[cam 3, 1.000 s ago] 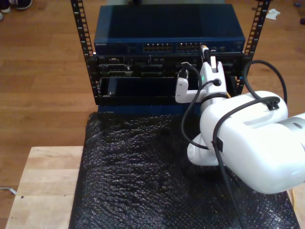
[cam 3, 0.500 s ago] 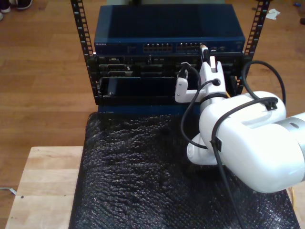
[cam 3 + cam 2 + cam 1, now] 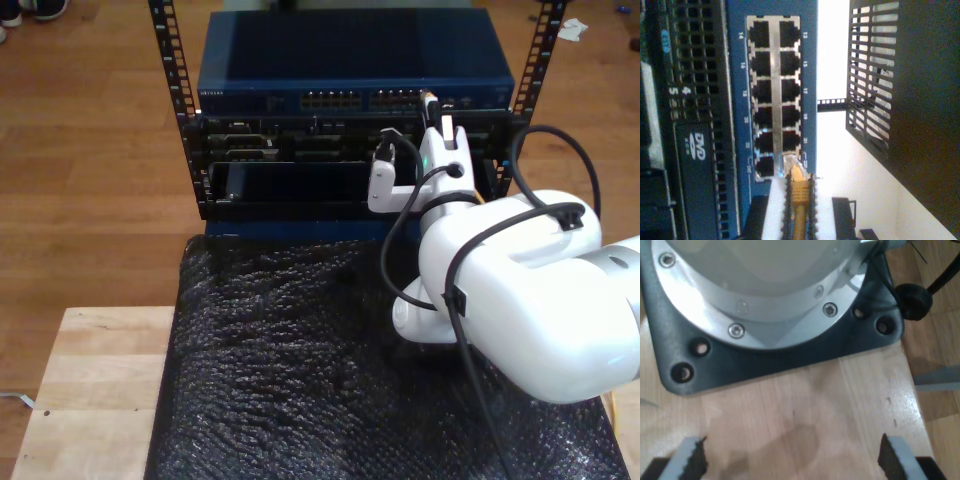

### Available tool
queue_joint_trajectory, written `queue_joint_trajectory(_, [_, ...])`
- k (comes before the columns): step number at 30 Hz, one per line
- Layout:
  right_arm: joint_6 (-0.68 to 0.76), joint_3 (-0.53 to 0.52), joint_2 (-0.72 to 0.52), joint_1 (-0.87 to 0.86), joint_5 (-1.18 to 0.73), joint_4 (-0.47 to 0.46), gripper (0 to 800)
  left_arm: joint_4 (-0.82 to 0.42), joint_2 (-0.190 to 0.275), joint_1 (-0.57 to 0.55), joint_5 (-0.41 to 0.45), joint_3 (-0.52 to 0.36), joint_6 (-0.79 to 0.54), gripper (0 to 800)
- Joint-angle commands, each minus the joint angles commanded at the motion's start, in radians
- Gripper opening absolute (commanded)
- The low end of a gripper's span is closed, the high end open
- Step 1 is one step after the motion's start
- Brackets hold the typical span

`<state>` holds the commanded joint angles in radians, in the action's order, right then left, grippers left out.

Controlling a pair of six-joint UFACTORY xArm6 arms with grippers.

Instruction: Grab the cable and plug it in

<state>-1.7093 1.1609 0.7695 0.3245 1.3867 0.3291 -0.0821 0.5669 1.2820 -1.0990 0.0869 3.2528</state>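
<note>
The cable point(image 3: 799, 210) is yellow-orange, and my second gripper point(image 3: 799, 200) is shut on it just behind its clear plug point(image 3: 792, 163). The plug tip sits at the rim of the end port in the switch's port block point(image 3: 774, 95); whether it is seated I cannot tell. In the exterior view my second gripper point(image 3: 432, 108) reaches from the view's right to the blue switch point(image 3: 300, 72), with the plug point(image 3: 428, 98) at the front ports. My first gripper point(image 3: 792, 457) is open over bare wood, facing a dark arm base plate point(image 3: 790, 360).
The switch sits on top of a black rack point(image 3: 290, 170) with perforated panels and a DVD drive point(image 3: 695, 150). A black bubble-wrap mat point(image 3: 290, 370) covers the wooden table point(image 3: 90, 390). Thick black robot cables point(image 3: 395, 240) loop beside the white arm point(image 3: 520, 290).
My second gripper has edged slightly further towards the switch front, carrying the cable's plug with it.
</note>
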Motion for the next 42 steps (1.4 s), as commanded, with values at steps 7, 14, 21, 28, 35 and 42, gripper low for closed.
queue_joint_trajectory(7, [0.000,0.000,0.000,-0.003,0.000,-0.002,0,0.000,0.000,0.000,0.000,0.000,0.000,799])
queue_joint_trajectory(14, [0.000,0.000,-0.002,-0.005,0.000,-0.002,0,0.000,0.000,0.000,0.000,0.000,0.000,799])
queue_joint_trajectory(21, [0.002,0.002,-0.003,-0.003,-0.002,-0.009,0,0.000,0.000,0.000,0.000,0.000,0.000,799])
queue_joint_trajectory(28, [-0.003,0.020,-0.003,0.003,-0.003,-0.018,0,0.000,0.000,0.000,0.000,0.000,0.000,800])
queue_joint_trajectory(35, [-0.003,0.026,0.005,0.003,-0.009,-0.020,0,0.000,0.000,0.000,0.000,0.000,0.000,799])
queue_joint_trajectory(42, [-0.003,0.023,0.008,0.002,-0.012,-0.020,0,0.000,0.000,-0.002,0.000,0.000,0.000,800])
